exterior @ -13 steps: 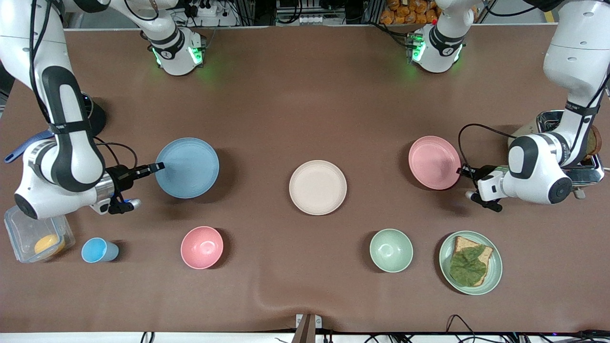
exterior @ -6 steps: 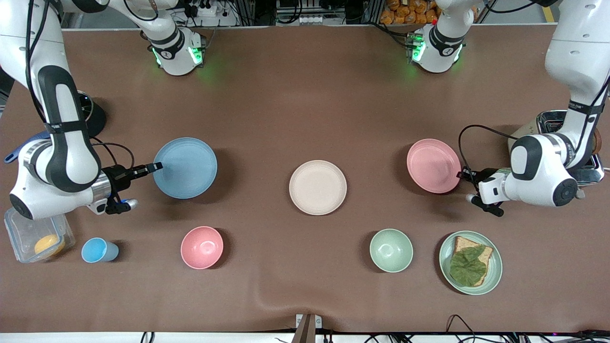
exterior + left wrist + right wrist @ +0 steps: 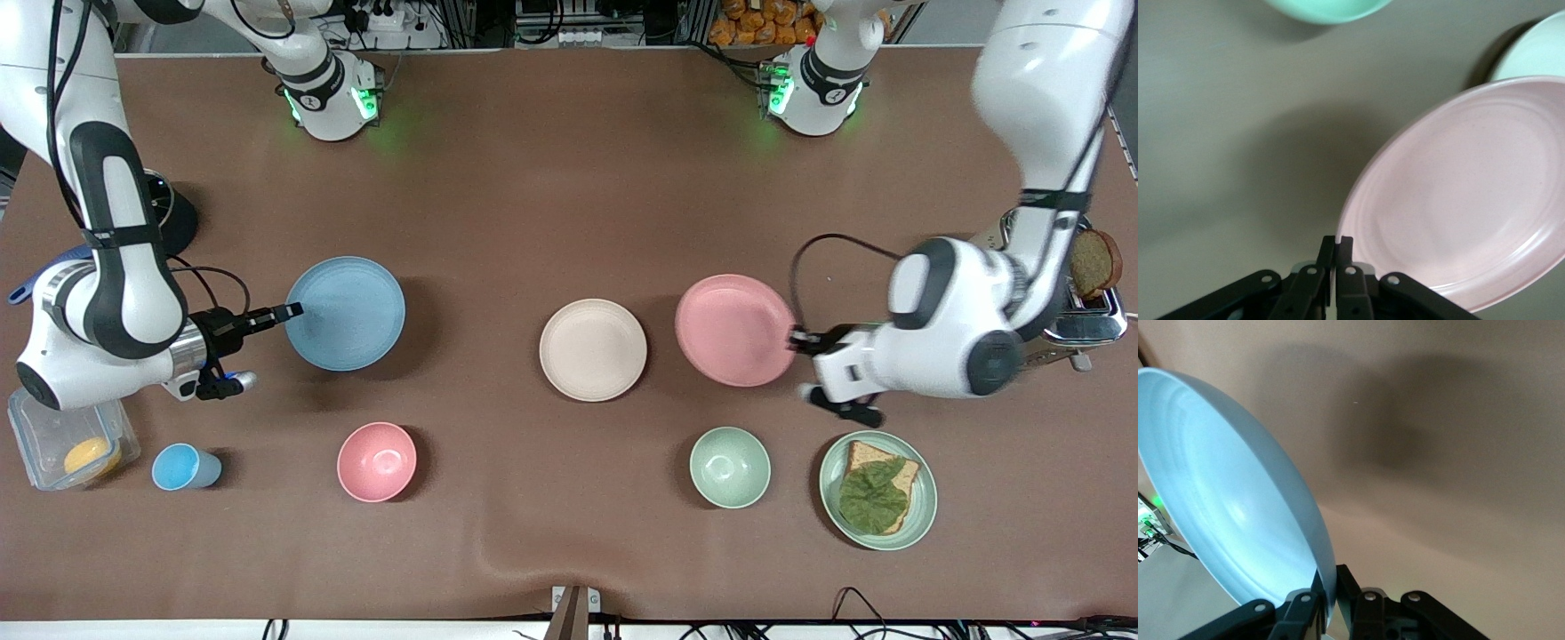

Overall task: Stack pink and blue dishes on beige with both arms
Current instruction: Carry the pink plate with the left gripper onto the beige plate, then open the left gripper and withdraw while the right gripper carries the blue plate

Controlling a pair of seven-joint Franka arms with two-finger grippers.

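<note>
The beige plate lies flat at the table's middle. Held off the table beside it, toward the left arm's end, is the pink plate, with my left gripper shut on its rim. The blue plate is raised over the table toward the right arm's end, its shadow on the cloth below. My right gripper is shut on its rim.
A pink bowl, a green bowl, a blue cup and a green plate with toast and a leaf sit nearer the front camera. A clear container and a toaster stand at the table's ends.
The left arm has carried the pink plate toward the beige plate, roughly a plate's width. The right gripper and blue plate have barely moved.
</note>
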